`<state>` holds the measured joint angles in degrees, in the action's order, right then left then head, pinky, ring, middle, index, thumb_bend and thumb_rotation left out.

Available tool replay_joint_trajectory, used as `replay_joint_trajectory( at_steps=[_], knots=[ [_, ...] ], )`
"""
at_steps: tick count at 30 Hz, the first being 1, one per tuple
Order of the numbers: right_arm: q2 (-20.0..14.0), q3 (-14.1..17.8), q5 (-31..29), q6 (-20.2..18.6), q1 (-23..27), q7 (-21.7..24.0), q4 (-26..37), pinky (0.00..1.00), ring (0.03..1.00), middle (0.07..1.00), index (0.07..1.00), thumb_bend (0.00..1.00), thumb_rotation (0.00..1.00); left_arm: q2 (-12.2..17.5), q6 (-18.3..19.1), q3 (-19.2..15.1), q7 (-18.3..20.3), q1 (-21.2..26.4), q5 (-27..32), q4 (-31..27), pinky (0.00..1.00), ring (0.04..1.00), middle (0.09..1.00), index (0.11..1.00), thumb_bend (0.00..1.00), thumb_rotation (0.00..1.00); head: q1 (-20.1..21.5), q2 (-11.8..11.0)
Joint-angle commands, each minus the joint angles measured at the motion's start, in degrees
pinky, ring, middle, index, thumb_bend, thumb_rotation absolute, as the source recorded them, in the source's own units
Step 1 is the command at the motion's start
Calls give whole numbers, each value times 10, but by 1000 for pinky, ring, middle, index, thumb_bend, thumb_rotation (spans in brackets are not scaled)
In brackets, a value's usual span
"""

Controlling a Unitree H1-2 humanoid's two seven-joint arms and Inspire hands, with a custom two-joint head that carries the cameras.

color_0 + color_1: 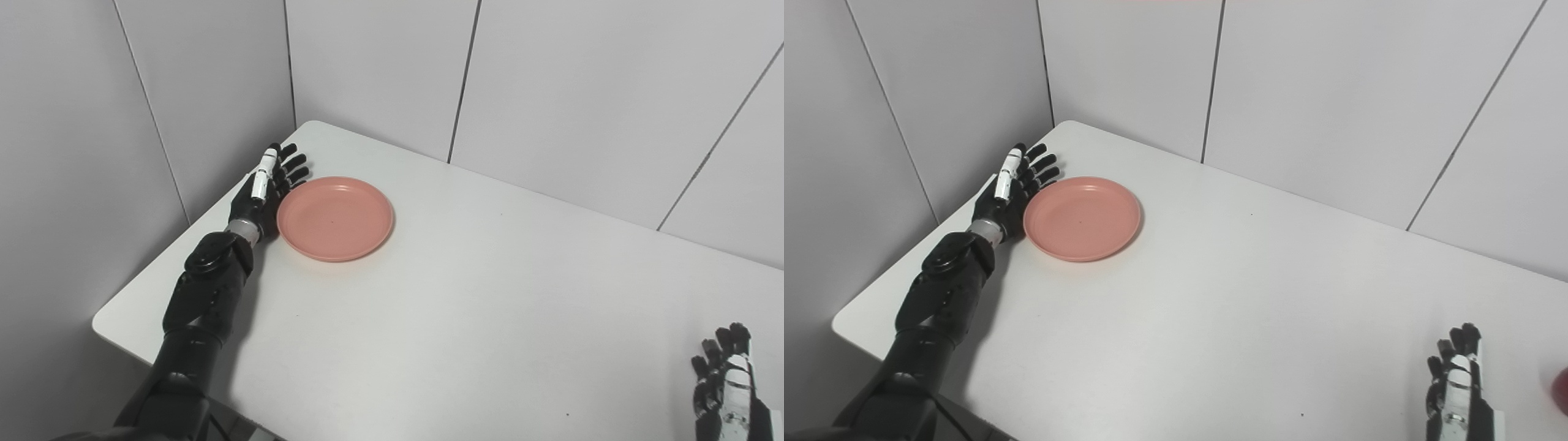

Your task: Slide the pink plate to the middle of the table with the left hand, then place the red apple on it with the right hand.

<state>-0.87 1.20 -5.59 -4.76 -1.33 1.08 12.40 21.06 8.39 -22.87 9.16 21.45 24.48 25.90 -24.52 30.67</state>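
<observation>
A pink plate (335, 217) lies flat and empty on the white table (490, 294) near its far left corner. My left hand (264, 188) is open, fingers stretched out, and rests against the plate's left rim. My right hand (726, 383) is open and empty at the table's near right, fingers pointing up. A sliver of the red apple (1560, 387) shows at the right edge of the right eye view, just right of my right hand (1456, 383).
Grey wall panels (367, 67) stand close behind the table and along its left side. The table's rounded near left corner (101, 321) lies beside my left forearm.
</observation>
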Motion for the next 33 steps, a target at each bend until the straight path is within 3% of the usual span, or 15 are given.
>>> replay_joint_trajectory(
  at_steps=[1, 9, 19, 33],
  knots=[
    [1, 2, -2, -4, 9, -1, 17, 1000, 1000, 1000, 998, 48, 1000, 4, 2, 2, 2, 8, 4, -17, 919, 921, 921, 907, 336, 1000, 1, 1],
    [-2, -1, 3, -6, 10, 1, 19, 1000, 1000, 1000, 1000, 62, 1000, -4, 7, 10, 5, 2, 2, -34, 911, 923, 926, 911, 323, 1000, 1, 2],
    [-1, 2, -3, 1, 11, 2, 12, 1000, 1000, 1000, 1000, 56, 1000, -21, 40, 7, -6, 4, 14, -59, 928, 926, 929, 920, 330, 1000, 3, 3],
    [1, 0, -3, 1, 10, 1, 15, 1000, 1000, 1000, 1000, 75, 1000, -34, 32, 30, 2, 9, 12, -57, 934, 927, 928, 918, 356, 1000, 7, 5]
  ],
)
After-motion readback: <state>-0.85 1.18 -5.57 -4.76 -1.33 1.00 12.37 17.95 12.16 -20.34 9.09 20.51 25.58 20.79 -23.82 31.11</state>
